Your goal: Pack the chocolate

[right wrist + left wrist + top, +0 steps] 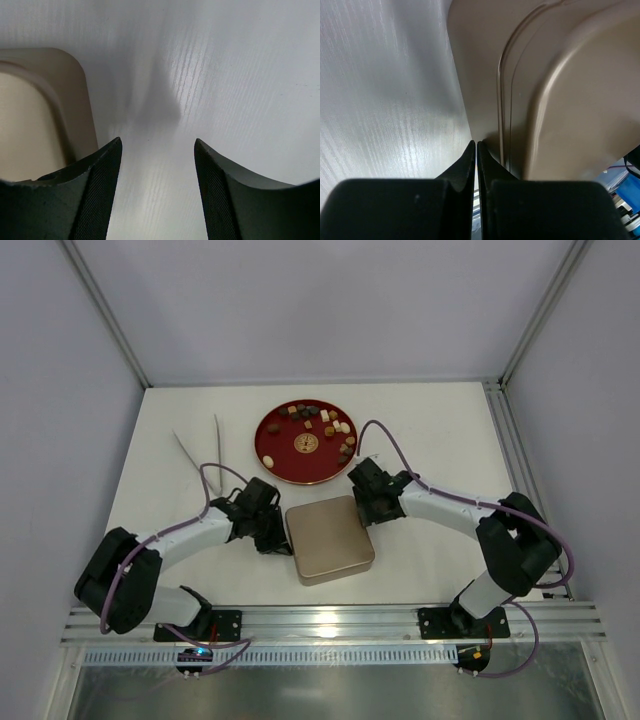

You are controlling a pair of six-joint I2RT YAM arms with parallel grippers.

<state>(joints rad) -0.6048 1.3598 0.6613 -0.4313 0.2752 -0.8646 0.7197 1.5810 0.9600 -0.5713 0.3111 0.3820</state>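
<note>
Your tan box (328,538) sits mid-table, tilted a little, with its far edge just short of the red plate (285,465), so the gap between them is narrow. There is wider bare table (450,430) to the right and on the far left past the two thin white sticks (190,453). The chocolate (325,416) is all on that plate, scattered mostly over its far and right side, well apart from both grippers. Your left arm reaches in low with its elbow bent, and the left gripper (275,538) is pinched fully together at the box's left edge. In the left wrist view its fingertips (470,157) meet right where the box's flange (485,75) meets the table, but you cannot tell whether they actually touch it. Your right arm folds in from the other side, with the right gripper (366,512) at the box's far right corner. Its jaws stand partly apart with only bare table between them, and the rounded box corner (75,95) lies just left of the left finger (100,190). From above, both wrists cover their own fingertips, so the contact there is hard to read.
</note>
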